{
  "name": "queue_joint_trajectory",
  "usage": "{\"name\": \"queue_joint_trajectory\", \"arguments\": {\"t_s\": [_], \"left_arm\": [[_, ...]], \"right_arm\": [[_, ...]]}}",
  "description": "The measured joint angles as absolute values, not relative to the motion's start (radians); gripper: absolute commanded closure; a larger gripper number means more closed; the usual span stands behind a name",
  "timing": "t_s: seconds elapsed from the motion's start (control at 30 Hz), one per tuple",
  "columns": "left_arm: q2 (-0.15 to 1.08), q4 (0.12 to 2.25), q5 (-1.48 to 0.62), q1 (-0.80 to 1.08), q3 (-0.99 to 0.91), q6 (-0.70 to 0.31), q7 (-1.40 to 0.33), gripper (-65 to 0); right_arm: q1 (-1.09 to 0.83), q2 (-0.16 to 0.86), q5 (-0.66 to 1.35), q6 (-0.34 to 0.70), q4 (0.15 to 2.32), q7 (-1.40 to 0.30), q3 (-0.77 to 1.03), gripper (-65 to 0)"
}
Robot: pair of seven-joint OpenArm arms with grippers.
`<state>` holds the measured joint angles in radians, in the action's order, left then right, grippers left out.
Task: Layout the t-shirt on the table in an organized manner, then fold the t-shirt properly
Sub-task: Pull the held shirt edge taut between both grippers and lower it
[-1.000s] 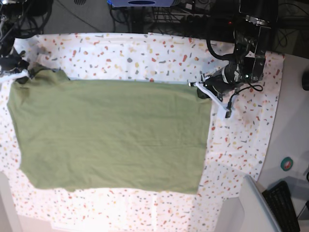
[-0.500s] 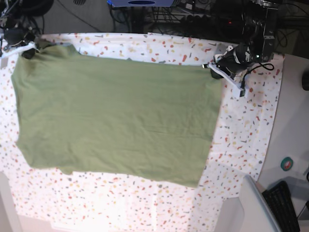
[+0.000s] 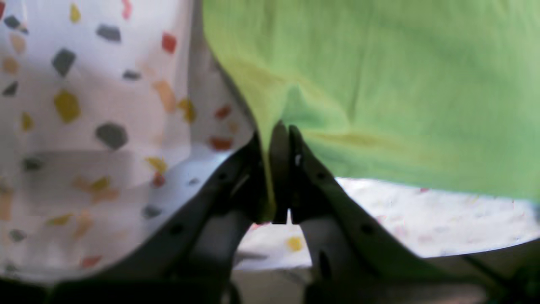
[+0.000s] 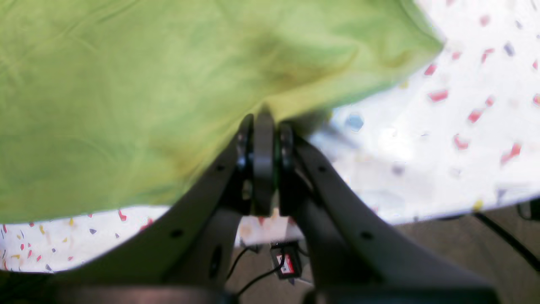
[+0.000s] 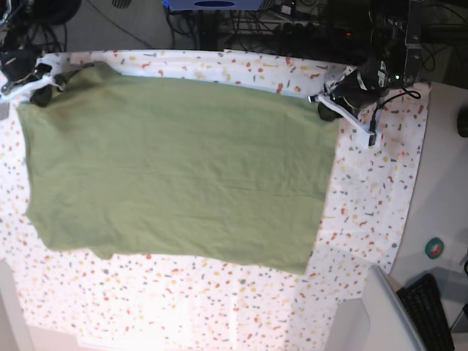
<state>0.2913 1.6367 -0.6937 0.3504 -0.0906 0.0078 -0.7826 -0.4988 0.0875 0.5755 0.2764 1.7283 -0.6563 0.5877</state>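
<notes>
Left tool [image 3: 278,169] and right tool [image 4: 263,164], both clamped tight.

**Dark hands, white trim**

The left hand [image 3: 279,169] has two dark grey, smoothly curved fingers with small round screw holes. The right hand [image 4: 263,164] matches (black rounded pads at its tips). From the base view, white finger trim and black cables show.
</notes>
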Motion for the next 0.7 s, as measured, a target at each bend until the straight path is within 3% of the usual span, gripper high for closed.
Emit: {"name": "queue_joint_trajectory", "arguments": {"t_s": [0.2,0.4,0.7], "left_arm": [[0.291,1.628,-0.772,0.272,-0.091,0.008,-0.847,0.0],[0.289,1.587,-0.782,0.221,-0.090,0.008,-0.851,0.0],[0.289,1.481,-0.776,0.177,-0.090,0.009,-0.853,0.0]], "right_arm": [[-0.405,0.093,0.565,0.277,1.729,-0.717,0.590,0.0],[-0.266,0.084,0.393,0.281,1.689,-0.765,0.587,0.0],[-0.177,0.099,0.385,0.277,1.564,-0.776,0.585,0.0]]}}
